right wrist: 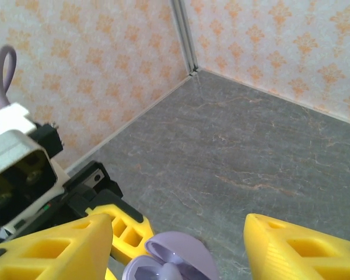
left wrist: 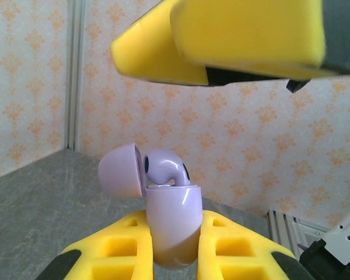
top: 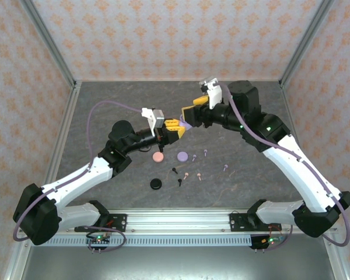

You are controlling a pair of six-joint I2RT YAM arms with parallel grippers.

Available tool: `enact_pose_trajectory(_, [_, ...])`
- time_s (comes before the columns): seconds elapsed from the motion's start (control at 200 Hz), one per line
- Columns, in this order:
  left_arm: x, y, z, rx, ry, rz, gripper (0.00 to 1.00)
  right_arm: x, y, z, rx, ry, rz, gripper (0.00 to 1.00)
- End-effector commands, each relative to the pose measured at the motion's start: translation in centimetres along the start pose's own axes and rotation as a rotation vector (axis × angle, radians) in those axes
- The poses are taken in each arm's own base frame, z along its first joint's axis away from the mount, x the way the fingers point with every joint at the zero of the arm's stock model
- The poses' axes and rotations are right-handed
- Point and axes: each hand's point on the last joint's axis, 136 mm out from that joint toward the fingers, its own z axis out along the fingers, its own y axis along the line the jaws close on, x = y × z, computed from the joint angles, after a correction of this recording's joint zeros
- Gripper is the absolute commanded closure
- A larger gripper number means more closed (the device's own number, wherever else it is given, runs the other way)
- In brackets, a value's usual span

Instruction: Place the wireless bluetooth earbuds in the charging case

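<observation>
The dark grey stone-patterned tabletop (top: 233, 192) is boxed in by orange-patterned wall panels (top: 163, 35) on the far side and both flanks. Aluminium corner posts (top: 49, 42) stand where the panels meet. A metal rail (top: 175, 220) carrying the arm bases closes the near edge. The two grippers meet above the middle of the table, well apart from every wall. Open grey surface runs behind them to the far wall and out to either flank.

The left gripper (top: 178, 129) is clamped on the body of a lilac round plastic charging case (left wrist: 172, 216). It holds the case upright with the hinged lid (left wrist: 121, 172) swung back. One lilac stemmed earbud (left wrist: 166, 169) sits in the mouth of the case, stem down and round head above the rim. The right gripper (top: 188, 115) hangs just above the case. Its yellow fingers (right wrist: 297, 248) are spread apart and grip nothing.

Nearer the rail, three more cases lie on the tabletop: a pink round case (top: 158, 157), a lilac round case (top: 182, 156) and a black round case (top: 156, 184).

Seven loose earbuds lie among and to the right of them, none touching another:
- three lilac earbuds (top: 194, 156) (top: 205, 152) (top: 225, 167), the first just beside the lilac round case
- two pink earbuds (top: 186, 176) (top: 198, 175)
- two black earbuds (top: 174, 171) (top: 179, 181)
</observation>
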Motion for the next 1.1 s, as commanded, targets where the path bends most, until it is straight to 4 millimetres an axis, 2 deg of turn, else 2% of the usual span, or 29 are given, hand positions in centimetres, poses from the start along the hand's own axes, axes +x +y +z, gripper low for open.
enact_pose_trajectory(0.0, [-1.8, -0.6, 0.1, 0.013, -0.063, 0.037, 1.00, -0.6, -0.6, -1.2, 0.031, 0.003, 0.070, 0.41])
enact_pose_trajectory(0.13, [-2.2, -0.1, -0.2, -0.020, -0.099, 0.056, 1.00, 0.1, -1.2, -1.6, 0.047, 0.052, 0.142, 0.47])
enact_pose_trajectory(0.23, [-3.1, 0.6, -0.5, -0.069, -0.150, 0.078, 1.00, 0.1, -0.7, -2.1, 0.021, 0.090, 0.211, 0.47])
enact_pose_trajectory(0.385, [-4.3, 0.9, -0.5, -0.091, -0.208, 0.107, 1.00, -1.2, 1.2, -2.9, -0.061, 0.101, 0.268, 0.42])
enact_pose_trajectory(0.52, [-4.9, 0.7, -0.2, -0.073, -0.223, 0.119, 1.00, -2.2, 2.3, -2.6, -0.125, 0.119, 0.300, 0.38])
enact_pose_trajectory(0.886, [-5.0, 0.8, 0.0, -0.074, -0.219, 0.116, 1.00, -0.2, 1.1, -0.7, -0.073, 0.232, 0.330, 0.41])
enact_pose_trajectory(1.096, [-4.9, 0.9, 0.1, -0.073, -0.210, 0.112, 1.00, 0.8, 1.5, -0.2, -0.100, 0.263, 0.341, 0.46])
